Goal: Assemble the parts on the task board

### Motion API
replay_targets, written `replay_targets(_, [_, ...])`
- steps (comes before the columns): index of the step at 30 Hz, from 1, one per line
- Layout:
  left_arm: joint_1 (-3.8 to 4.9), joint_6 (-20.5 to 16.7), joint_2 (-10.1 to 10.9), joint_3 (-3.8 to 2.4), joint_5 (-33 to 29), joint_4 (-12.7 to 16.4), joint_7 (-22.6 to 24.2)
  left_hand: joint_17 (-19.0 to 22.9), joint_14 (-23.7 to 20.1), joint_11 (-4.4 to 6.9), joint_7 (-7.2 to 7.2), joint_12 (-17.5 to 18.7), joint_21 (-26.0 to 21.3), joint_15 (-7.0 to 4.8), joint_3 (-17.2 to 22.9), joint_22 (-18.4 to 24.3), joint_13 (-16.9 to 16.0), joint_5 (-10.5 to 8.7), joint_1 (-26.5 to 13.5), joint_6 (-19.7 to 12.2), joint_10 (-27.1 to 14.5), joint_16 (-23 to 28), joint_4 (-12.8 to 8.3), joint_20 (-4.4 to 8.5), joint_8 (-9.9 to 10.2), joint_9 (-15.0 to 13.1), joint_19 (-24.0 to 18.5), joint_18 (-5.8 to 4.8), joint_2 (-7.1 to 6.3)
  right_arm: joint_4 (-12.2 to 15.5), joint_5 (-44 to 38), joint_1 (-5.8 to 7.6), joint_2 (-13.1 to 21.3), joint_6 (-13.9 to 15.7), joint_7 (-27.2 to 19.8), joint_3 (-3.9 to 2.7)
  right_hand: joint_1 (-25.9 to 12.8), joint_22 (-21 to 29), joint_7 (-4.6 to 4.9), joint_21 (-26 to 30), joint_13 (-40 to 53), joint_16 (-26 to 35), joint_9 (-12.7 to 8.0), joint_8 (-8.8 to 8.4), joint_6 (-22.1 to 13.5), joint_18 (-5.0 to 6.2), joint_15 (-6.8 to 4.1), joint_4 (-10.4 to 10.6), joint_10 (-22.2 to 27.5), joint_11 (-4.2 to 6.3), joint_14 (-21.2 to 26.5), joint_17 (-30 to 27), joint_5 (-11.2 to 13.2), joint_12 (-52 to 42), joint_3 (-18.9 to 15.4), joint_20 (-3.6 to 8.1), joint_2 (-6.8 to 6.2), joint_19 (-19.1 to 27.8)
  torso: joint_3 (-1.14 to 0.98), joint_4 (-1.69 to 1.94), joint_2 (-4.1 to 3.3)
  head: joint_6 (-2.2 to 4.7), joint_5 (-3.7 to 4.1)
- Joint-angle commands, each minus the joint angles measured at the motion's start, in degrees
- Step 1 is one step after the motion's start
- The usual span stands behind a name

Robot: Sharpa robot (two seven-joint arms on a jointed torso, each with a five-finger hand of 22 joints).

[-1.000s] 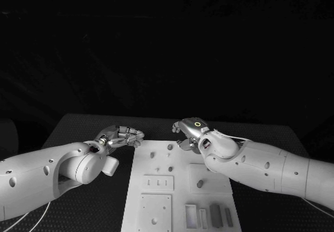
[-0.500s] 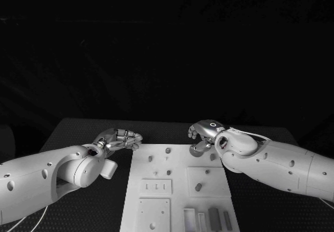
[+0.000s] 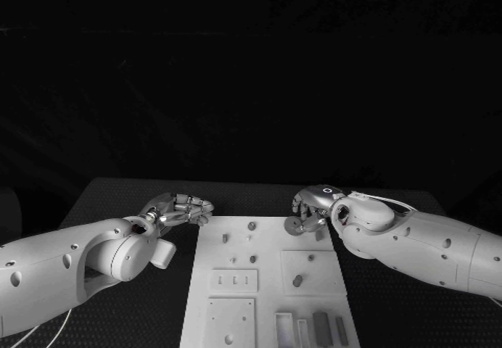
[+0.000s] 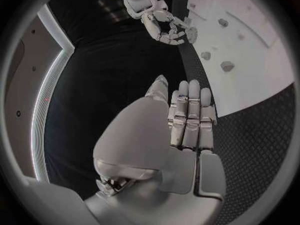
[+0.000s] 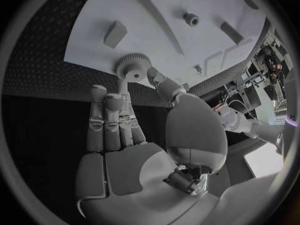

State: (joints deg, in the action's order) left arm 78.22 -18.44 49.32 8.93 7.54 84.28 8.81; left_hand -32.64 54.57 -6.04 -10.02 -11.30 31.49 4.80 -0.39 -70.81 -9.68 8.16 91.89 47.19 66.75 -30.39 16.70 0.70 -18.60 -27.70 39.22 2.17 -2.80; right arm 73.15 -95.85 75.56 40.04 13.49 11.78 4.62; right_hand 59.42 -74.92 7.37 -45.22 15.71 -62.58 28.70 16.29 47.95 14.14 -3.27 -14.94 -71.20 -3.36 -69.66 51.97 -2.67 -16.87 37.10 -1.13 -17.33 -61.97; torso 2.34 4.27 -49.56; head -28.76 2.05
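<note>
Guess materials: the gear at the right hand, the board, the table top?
Gear: matte grey, likely plastic or printed; no metallic glint. Right hand is at it, not yet holding it. Board: matte white, plastic-looking, moulded recesses. Table top: black, dotted texture, probably rubber or foam mat.

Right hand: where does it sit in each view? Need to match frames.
Head view: right hand over the board's far right corner.
Left wrist view: beyond the left hand's fingertips, at the board's edge.
Right wrist view: mid-circle, fingers still open around a gear.
Shared landmark: the board.
</note>
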Motion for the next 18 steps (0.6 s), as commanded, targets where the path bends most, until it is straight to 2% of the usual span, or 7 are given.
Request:
replay_targets(1, [0.09,0.08,-0.06,-0.04,-0.2,0.05,0.37,-0.07,0.25,-0.06,-0.27,0.33,0.24,-0.03,0.22,0.06,-0.06,-0.28,0.02,0.14,0.36,-0.22,-0.02,0.22,0.28,0.02,0.26,0.18,-0.25,-0.08,-1.01,0.0,0.05,-2.75,-0.54,-0.02,-0.09,-0.81,0.07,0.14,8.94,-0.69,0.0,-0.07,-0.61,0.86,-1.19,0.24,3.66,1.6,-0.05,0.02,-0.14,-11.71,-1.75,-0.14,0.13,-0.29,0.03,0.05,-0.01,-0.09,0.04])
replay_targets(2, [0.09,0.07,-0.03,-0.04,-0.2,0.05,0.36,-0.08,0.25,-0.06,-0.27,0.33,0.24,-0.03,0.22,0.06,-0.06,-0.28,0.02,0.14,0.36,-0.22,-0.02,0.22,0.28,0.02,0.26,0.18,-0.25,-0.21,-0.93,0.0,-0.01,-2.95,-0.56,-0.02,0.02,-0.92,-0.22,0.12,19.44,-1.25,-0.07,0.0,-0.89,0.86,-1.48,1.07,12.3,1.61,0.14,0.16,-0.16,-24.33,-1.67,0.05,0.05,-0.19,0.02,0.07,-0.01,-0.13,0.08])
replay_targets(4, [0.09,0.08,-0.02,-0.04,-0.2,0.04,0.38,-0.08,0.25,-0.06,-0.28,0.34,0.25,-0.02,0.22,0.06,-0.06,-0.29,0.02,0.14,0.36,-0.22,-0.02,0.22,0.28,0.02,0.26,0.18,-0.25,-0.61,-0.78,0.0,-0.3,-3.5,-0.65,-0.02,-0.05,-1.21,-0.23,-0.45,22.86,-1.97,-0.12,0.03,-0.95,0.86,-1.78,1.31,12.18,2.23,-0.13,0.45,-0.13,-29.48,-1.6,0.14,-0.02,-0.53,0.01,0.06,-0.02,-0.12,0.11])
replay_targets(5, [0.09,0.09,0.0,-0.04,-0.2,0.04,0.38,-0.08,0.25,-0.06,-0.28,0.34,0.25,-0.02,0.22,0.06,-0.06,-0.29,0.01,0.14,0.36,-0.22,-0.02,0.22,0.29,0.02,0.26,0.18,-0.25,-0.83,-0.67,-0.01,-0.48,-3.6,-0.7,-0.01,-0.11,-1.25,-0.36,-0.78,25.22,-2.43,-0.14,0.1,-0.87,0.86,-1.94,1.46,14.03,2.42,0.02,0.69,0.03,-32.61,-1.45,0.27,0.03,-0.57,0.02,0.07,-0.03,-0.11,0.13])
replay_targets(8, [0.09,0.15,-0.13,-0.04,-0.2,-0.05,0.41,-0.08,0.25,-0.06,-0.28,0.35,0.25,-0.02,0.23,0.07,-0.07,-0.29,0.0,0.14,0.36,-0.21,-0.01,0.22,0.3,0.02,0.26,0.18,-0.26,-1.13,-0.37,-0.03,-0.87,-3.36,-0.9,-0.01,-0.14,-1.3,-0.42,-1.52,28.12,-3.22,-0.18,0.27,-0.62,0.86,-2.07,1.94,15.7,2.58,0.12,1.01,-0.02,-37.13,-0.93,0.48,0.11,-0.59,0.03,0.04,-0.06,-0.12,0.18])
replay_targets(17, [0.08,0.35,-0.25,-0.04,-0.2,-0.13,0.39,-0.09,0.25,-0.07,-0.29,0.38,0.27,-0.01,0.24,0.08,-0.08,-0.29,-0.03,0.13,0.36,-0.2,0.0,0.21,0.32,0.02,0.26,0.17,-0.24,-2.44,0.38,-0.04,-1.3,-4.03,-1.39,-0.01,0.24,-1.33,-0.8,-3.2,30.88,-4.98,-0.21,0.69,0.16,0.86,-2.46,2.94,16.47,2.98,-0.06,1.83,-0.08,-42.71,0.25,0.95,0.24,-1.0,0.06,0.11,-0.04,-0.39,0.29])
replay_targets(18, [0.08,0.36,-0.24,-0.04,-0.2,-0.17,0.38,-0.1,0.25,-0.07,-0.29,0.38,0.27,-0.01,0.24,0.08,-0.08,-0.29,-0.03,0.12,0.36,-0.2,0.0,0.21,0.32,0.02,0.26,0.17,-0.24,-2.51,0.58,-0.05,-1.33,-4.13,-1.5,-0.01,1.03,-1.4,-0.97,-3.79,31.69,-5.92,0.05,1.37,1.45,0.86,-2.66,3.53,15.38,3.19,-0.51,2.39,-0.02,-44.46,1.3,1.17,0.41,-1.6,0.05,0.1,-0.05,-0.43,0.26])
